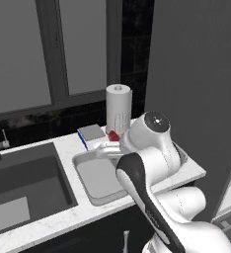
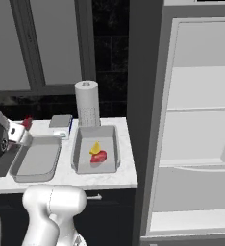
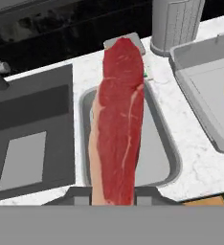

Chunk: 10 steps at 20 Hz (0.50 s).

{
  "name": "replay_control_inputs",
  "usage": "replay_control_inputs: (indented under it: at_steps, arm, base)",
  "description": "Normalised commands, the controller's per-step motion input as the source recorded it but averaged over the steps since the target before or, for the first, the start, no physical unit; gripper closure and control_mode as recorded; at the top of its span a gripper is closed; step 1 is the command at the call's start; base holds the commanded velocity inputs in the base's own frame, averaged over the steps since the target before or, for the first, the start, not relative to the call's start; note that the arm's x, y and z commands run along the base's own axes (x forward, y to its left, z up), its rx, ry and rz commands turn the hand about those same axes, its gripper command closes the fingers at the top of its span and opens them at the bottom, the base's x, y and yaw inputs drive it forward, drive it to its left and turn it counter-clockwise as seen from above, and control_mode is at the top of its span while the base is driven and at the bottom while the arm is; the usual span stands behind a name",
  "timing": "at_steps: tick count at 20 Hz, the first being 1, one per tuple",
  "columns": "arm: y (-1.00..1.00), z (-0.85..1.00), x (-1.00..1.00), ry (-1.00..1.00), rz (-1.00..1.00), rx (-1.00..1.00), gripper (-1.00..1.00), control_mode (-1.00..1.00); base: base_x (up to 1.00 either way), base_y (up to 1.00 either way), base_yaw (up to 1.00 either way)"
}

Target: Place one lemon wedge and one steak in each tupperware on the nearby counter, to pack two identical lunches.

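Your jaws are pinching a steak above the left tupperware; the sink is lying at nine o'clock on the marble desk, the open fridge at three.

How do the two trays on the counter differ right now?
The right tray holds a lemon wedge and a steak; the left tray holds nothing yet. The tool's steak hangs over the left tray, not the right. Both are grey, shallow and rectangular.

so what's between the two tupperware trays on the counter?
Just a bare strip of marble counter separates the empty left tupperware from the right tupperware, seen best in the right base view.
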Motion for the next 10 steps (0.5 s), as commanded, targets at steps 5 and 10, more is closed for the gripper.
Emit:
replay_control_inputs:
  at_steps: [5, 10]
  arm:
    - [0.10, -1.00, 0.02, 0.21, -0.10, -0.04, 1.00, -1.00]
    - [0.36, -0.97, 0.53, -0.17, -0.05, -0.36, -1.00, -1.00]
  base:
    - [0.00, 0.00, 0.00]
    - [0.00, 0.00, 0.00]
